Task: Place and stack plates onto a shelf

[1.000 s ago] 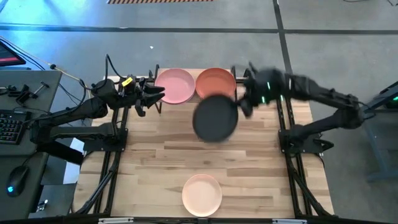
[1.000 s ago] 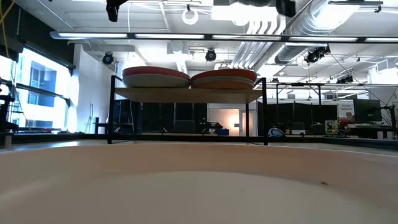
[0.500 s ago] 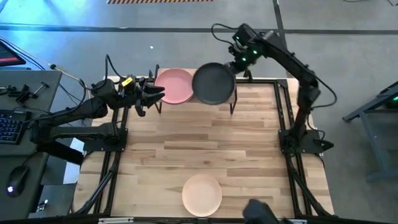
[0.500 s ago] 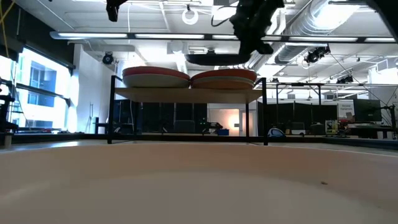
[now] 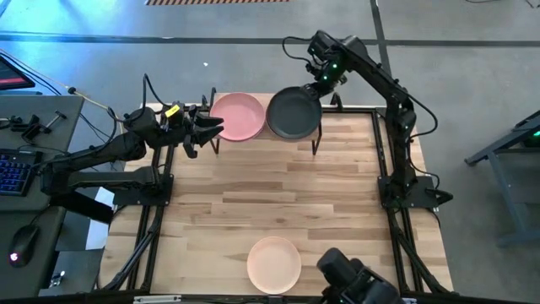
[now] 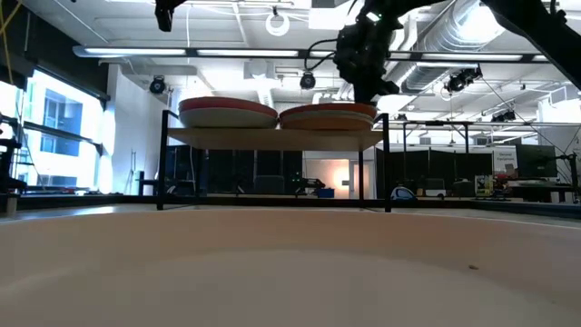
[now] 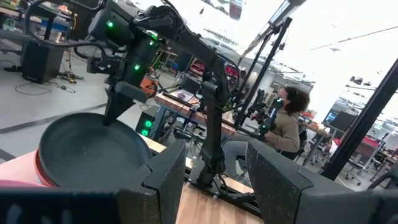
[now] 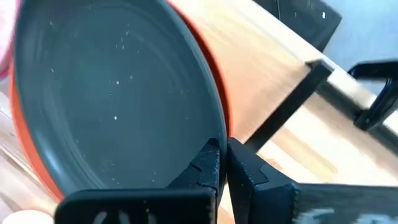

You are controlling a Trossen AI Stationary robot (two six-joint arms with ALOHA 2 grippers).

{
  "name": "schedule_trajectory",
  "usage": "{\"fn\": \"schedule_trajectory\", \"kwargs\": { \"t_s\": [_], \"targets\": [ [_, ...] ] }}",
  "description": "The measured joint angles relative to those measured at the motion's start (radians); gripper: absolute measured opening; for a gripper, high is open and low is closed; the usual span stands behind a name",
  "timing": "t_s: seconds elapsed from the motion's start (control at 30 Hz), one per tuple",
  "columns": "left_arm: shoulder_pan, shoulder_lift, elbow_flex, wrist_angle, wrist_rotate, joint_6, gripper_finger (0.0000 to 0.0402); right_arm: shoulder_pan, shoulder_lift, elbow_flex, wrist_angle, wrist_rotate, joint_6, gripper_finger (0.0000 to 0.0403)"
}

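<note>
The black plate (image 5: 294, 113) lies on the orange plate (image 8: 214, 59), the top of the right-hand stack on the shelf (image 6: 272, 136). My right gripper (image 5: 321, 82) reaches in from the far right and is shut on the black plate's rim. A pink plate (image 5: 236, 116) tops the shelf's left stack. My left gripper (image 5: 209, 128) waits open at the shelf's left end. A cream-peach plate (image 5: 273, 263) rests flat on the table near its near edge. My right gripper pinches the black plate's rim (image 8: 211, 134) on its far right side between the two fingers (image 8: 205, 165), one inside the rim and one outside it. The fingers slant down from the far right. The plate sits level in the orange plate, whose rim shows around it.
The shelf's black legs (image 5: 317, 139) stand at the table's far edge. A dark shape (image 5: 354, 279) shows at the near edge, right of the cream-peach plate. Bare wood (image 5: 278, 194) lies between shelf and near plate. A person (image 7: 291, 118) sits beyond the table.
My right gripper has carried the black plate from above the table's middle toward the far edge, over the shelf's right stack, then down onto the orange plate. It has stayed shut on the rim. A dark shape has come in at the near edge.
</note>
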Motion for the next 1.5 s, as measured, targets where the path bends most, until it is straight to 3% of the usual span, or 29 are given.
{"fn": "schedule_trajectory", "kwargs": {
  "t_s": [0.2, 0.43, 0.63, 0.73, 0.87, 1.0, 1.17, 1.3, 1.4, 1.5],
  "targets": [
    [0.000, 0.000, 0.000, 0.000, 0.000, 0.003, 0.0156, 0.000, -0.005, 0.001, 0.010, -0.028, -0.019, 0.0020],
    [0.000, 0.000, 0.000, 0.000, 0.000, 0.004, 0.0156, 0.001, -0.010, 0.088, 0.014, -0.030, -0.053, 0.0111],
    [0.000, 0.000, 0.000, -0.006, 0.002, -0.039, 0.0156, 0.027, -0.186, -0.009, -0.010, -0.079, -0.087, 0.0173],
    [0.000, 0.000, 0.000, -0.025, 0.009, -0.062, 0.0156, 0.101, -0.327, -0.151, 0.053, -0.079, -0.096, 0.0184],
    [-0.002, 0.000, 0.000, -0.060, 0.051, -0.053, 0.0156, 0.239, -0.573, -0.501, 0.322, -0.080, -0.003, 0.0186],
    [-0.046, -0.001, -0.038, -0.017, 0.038, -0.050, 0.0156, 0.408, -0.820, -0.933, 0.661, -0.079, 0.180, 0.0186],
    [-0.134, 0.000, -0.182, 0.155, -0.093, -0.084, 0.0156, 0.650, -1.014, -1.337, 1.107, -0.040, 0.536, 0.0186],
    [-0.166, 0.000, -0.263, 0.227, -0.157, -0.133, 0.0156, 0.837, -1.025, -1.468, 1.285, 0.094, 0.661, 0.0186],
    [-0.168, 0.000, -0.270, 0.231, -0.168, -0.125, 0.0156, 0.917, -0.986, -1.472, 1.292, 0.181, 0.678, 0.0186],
    [-0.168, 0.000, -0.270, 0.232, -0.178, -0.086, 0.0156, 0.955, -0.926, -1.437, 1.289, 0.194, 0.667, 0.0186]
  ]
}}
